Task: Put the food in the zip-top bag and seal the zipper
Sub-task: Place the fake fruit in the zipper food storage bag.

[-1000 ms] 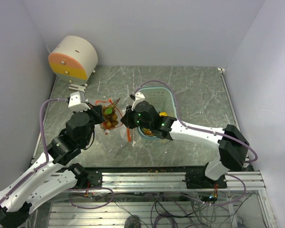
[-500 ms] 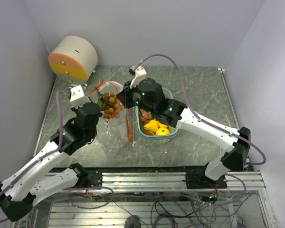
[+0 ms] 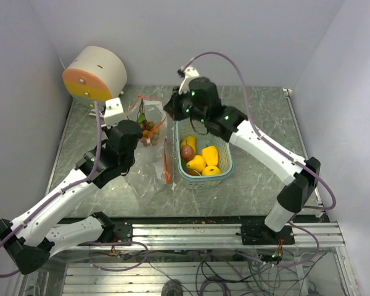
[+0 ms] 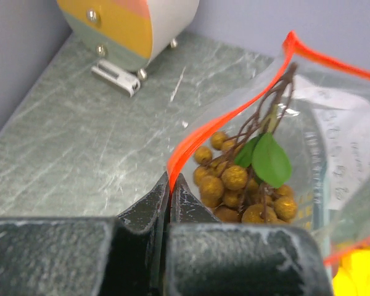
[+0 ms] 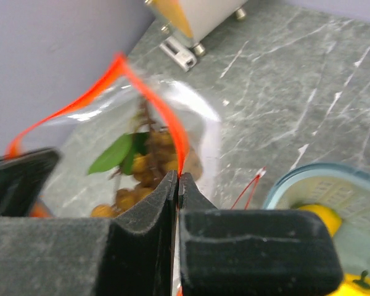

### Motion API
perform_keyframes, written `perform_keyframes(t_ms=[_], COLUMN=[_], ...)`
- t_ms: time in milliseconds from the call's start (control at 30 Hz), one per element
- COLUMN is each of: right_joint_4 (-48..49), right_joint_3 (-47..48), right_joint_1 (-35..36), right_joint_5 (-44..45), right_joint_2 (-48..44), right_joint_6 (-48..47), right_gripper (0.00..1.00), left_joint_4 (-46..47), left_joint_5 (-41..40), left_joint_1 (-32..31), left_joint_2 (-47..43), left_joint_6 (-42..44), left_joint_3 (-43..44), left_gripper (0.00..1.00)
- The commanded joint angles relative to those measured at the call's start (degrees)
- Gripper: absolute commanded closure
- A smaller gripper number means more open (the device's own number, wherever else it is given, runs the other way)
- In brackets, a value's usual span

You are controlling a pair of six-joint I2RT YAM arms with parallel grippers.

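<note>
Top external: one bunch [image 3: 147, 131] in one bag [image 3: 149, 168]; six fruits [image 3: 209, 154] in basket [image 3: 203, 180].

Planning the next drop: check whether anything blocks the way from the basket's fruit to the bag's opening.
Nothing visible blocks it. The bag hangs open beside the basket, its rim pinched by the left end effector and right end effector; longans already inside.
</note>
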Motion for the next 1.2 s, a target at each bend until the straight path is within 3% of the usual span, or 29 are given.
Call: perform_keyframes(t_ms=[0,133,367,500,733,867,933,1067,1167], right_joint_4=[-1.8,1.0,5.4,6.1,1.9,5.8,7.8,8.9,9.0], right_joint_3=[5.5,4.9,-9.2,-11.1,-0.1,-1.3,-2.4,-2.7,-3.5], right_joint_1=[-5.4,-5.5,-5.6,-5.1,-4.9,-4.9,-5.0,-4.9,-4.9], right_joint_5=[-8.0,-7.8,-18.3,-17.9,-12.7,-10.8,-11.6,-17.2,-20.3], right_joint_2=[1.6,-1.1,6.4,6.9,0.0,-7.5,-9.7,-8.3,-6.4], right_joint_6=[1.5,1.0,6.0,5.6,2.1,2.9,3.3,4.0,4.7], right_gripper=[1.0,1.0,1.0,1.0,1.0,1.0,1.0,1.0,1.0], left_joint_4=[-2.1,3.6,1.8,1.3,-0.3,0.9,-1.7,-6.5,-7.5], left_joint_5=[-4.1,2.4,8.0,6.8,1.1,-0.1,0.1,0.7,-0.9], left_joint_1=[-0.3,-0.3,-0.3,-0.3,-0.3,-0.3,-0.3,-0.3,-0.3], left_joint_2=[1.1,-2.6,2.8,4.2,0.9,-4.2,-4.5,-3.1,-4.2], left_joint_6=[4.5,9.7,-4.2,-1.5,8.8,8.7,4.4,-1.9,-1.7], left_joint_3=[10.6,8.2,-6.8,-4.2,13.2,8.0,4.3,-0.2,0.5], left_gripper=[0.93,0.93,0.93,0.93,0.93,0.93,0.93,0.93,0.93])
